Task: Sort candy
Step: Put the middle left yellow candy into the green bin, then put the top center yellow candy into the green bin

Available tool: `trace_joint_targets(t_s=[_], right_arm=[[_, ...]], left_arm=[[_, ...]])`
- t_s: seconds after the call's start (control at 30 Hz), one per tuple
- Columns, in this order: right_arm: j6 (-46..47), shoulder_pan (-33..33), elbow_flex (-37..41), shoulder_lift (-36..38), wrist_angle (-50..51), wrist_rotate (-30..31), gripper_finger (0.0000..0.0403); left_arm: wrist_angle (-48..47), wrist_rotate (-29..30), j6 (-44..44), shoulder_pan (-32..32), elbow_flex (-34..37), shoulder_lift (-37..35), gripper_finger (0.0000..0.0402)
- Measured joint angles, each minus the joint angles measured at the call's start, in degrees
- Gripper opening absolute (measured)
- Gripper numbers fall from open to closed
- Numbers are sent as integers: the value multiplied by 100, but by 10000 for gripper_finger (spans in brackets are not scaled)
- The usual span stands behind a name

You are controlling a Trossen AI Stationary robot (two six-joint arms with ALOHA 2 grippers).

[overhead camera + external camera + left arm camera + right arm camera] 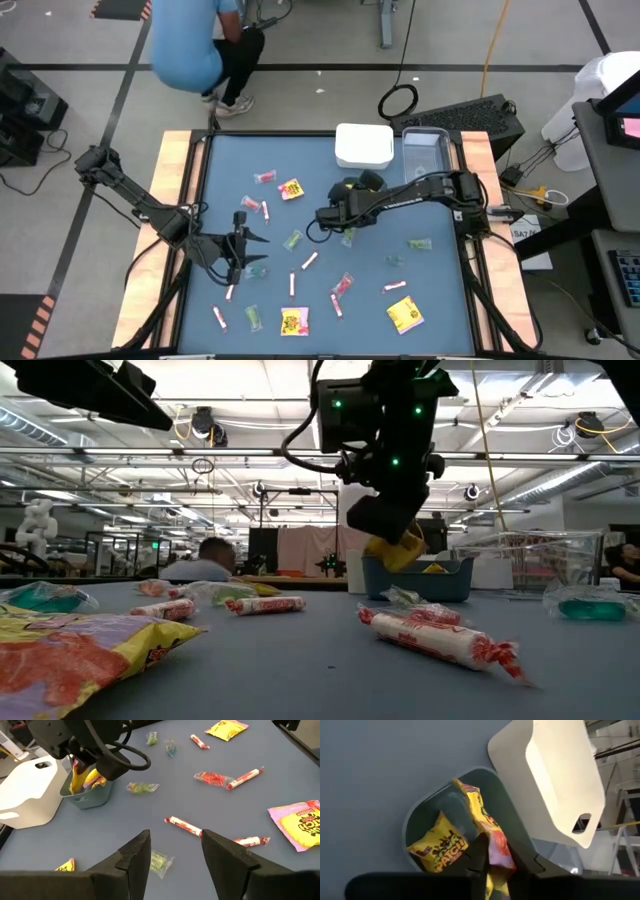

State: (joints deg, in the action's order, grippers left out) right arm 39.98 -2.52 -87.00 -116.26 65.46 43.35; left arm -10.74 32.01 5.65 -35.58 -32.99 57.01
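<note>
While the blue counter is strewn with sweets across most of its top, you have three containers at its far edge: a white bin, a clear tray beside it, and a teal tub just in front of the white bin.

Your right hand hangs directly over the teal tub with its fingers clamped on a yellow packet — the packet dangles down into the tub, where a second yellow packet already lies. So the step in hand looks like the drop-off of a yellow packet into its tub. The next move, as I judge it, calls for you to part those fingers fully and lift clear of the rim without snagging the wrapper.

Your left hand hovers well above the near-left part of the counter with its fingers apart and nothing between them. Just ahead of it lie a pink-white stick and a green clear-wrapped piece — either is a fair next pick.

Much is left to sort: two yellow packets lie near the front edge, another sits farther back, and sticks plus small red and green pieces are scattered between. A person in a blue top crouches beyond the counter's far side.
</note>
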Motion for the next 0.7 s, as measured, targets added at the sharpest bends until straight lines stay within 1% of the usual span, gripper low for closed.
trace_joint_targets(t_s=[0.1,0.2,0.33,0.43,0.5,0.57,0.63,0.7], right_arm=[[97,25,0,1,-7,-119,89],[210,59,0,1,-54,-358,134],[228,31,0,34,-33,-169,191],[227,10,-4,96,-24,-167,221],[239,-23,-4,139,-32,-305,233],[265,-71,-4,214,-54,-429,236],[338,-161,-4,303,-59,-482,231],[458,-310,-4,428,-60,-480,217]], left_arm=[[0,-2,2,-1,0,0,183],[0,-2,4,-1,0,0,183],[0,-4,4,-1,0,0,183],[-1,-4,4,-1,0,0,183],[-2,-4,7,-1,0,0,183],[-4,-4,7,-1,0,0,183],[-2,-5,7,-1,0,0,183],[-4,-6,4,-1,0,0,183]])
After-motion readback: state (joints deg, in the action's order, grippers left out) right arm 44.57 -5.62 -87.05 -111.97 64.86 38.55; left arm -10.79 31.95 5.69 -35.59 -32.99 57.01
